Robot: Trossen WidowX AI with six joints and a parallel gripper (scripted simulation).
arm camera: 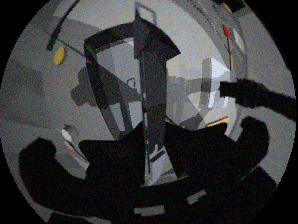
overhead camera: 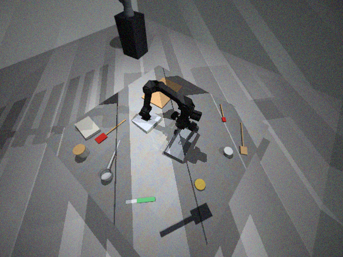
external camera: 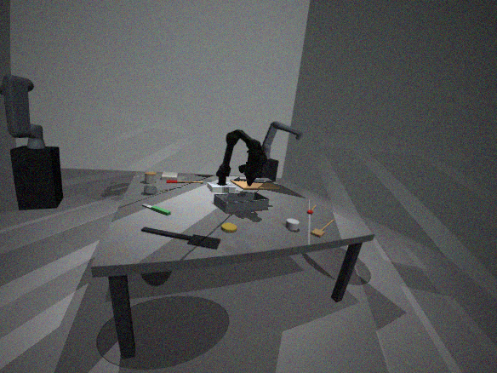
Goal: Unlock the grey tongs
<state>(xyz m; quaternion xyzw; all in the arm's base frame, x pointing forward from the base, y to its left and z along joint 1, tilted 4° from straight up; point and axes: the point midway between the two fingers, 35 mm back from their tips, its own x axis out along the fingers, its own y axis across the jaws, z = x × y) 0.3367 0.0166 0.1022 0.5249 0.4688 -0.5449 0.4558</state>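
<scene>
My gripper is shut on the grey tongs, which run up the middle of the wrist view from between the fingers. The tongs' long bars lie close together, with a darker block and a thin loop at the far end. In the top and exterior views the dark arm hangs above the roasting tin, and the tongs cannot be made out there. Whether their lock is released cannot be told. The wooden board lies behind the tin, partly in shadow, beyond the arm.
The arm's base stands on a white slab. A black spatula, a yellow disc and a green-handled knife lie in front. A white pot stands right; a strainer lies left.
</scene>
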